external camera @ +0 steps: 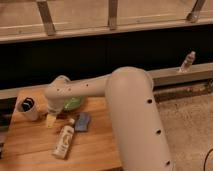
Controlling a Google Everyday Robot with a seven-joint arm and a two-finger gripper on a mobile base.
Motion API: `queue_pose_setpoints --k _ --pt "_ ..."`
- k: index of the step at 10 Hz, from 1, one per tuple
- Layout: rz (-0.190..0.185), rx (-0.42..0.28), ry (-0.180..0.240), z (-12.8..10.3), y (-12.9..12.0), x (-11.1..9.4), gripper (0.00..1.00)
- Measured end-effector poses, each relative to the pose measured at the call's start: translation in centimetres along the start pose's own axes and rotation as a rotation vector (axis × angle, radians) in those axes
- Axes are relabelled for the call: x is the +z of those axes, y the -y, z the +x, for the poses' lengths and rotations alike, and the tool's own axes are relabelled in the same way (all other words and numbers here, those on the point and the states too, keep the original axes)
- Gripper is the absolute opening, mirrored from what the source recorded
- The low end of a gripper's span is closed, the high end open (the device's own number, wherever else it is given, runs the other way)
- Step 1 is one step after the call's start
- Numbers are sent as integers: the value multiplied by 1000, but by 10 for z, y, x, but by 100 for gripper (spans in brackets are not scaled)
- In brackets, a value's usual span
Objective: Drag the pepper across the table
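My arm reaches from the right foreground to the back left of the light wooden table [30,150]. The gripper [52,118] hangs from the wrist, above the tabletop between a white cup and a blue sponge. A small dark red-brown shape [62,116] right beside the gripper looks like the pepper; most of it is hidden by the wrist. I cannot tell whether the gripper touches it.
A white bottle [64,141] lies on the table in front of the gripper. A blue sponge [82,121] lies to its right, a green object [75,103] behind it, and a white cup [28,108] to its left. A small bottle [187,62] stands on the far ledge.
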Motion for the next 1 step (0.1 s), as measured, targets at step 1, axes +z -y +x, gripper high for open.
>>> queue_pose_setpoints --k 1 --pt "1 1 0 0 0 0 80"
